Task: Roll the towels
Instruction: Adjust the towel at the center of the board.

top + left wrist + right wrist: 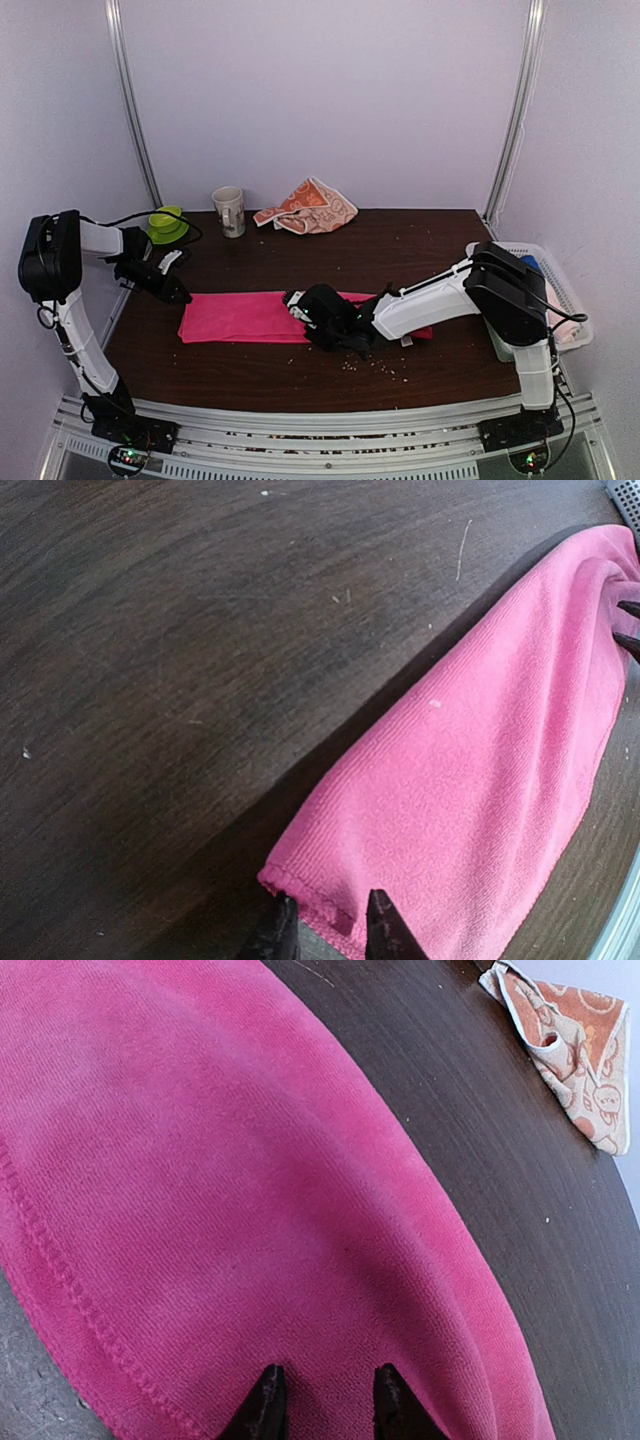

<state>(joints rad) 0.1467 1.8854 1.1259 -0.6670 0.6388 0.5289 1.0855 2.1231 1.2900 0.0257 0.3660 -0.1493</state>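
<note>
The hot pink towel lies on the dark table as a long flat strip. My left gripper is at its far-left corner. In the left wrist view the towel's hemmed corner sits between the nearly closed fingertips. My right gripper is low over the strip's middle. In the right wrist view its tips press into the bulging pink cloth, pinching a fold. The orange-peach bunny towel lies crumpled at the back, and also shows in the right wrist view.
A pale mug and a green object stand at the back left. A white basket with rolls sits off the table's right edge. Crumbs dot the table in front of the pink towel.
</note>
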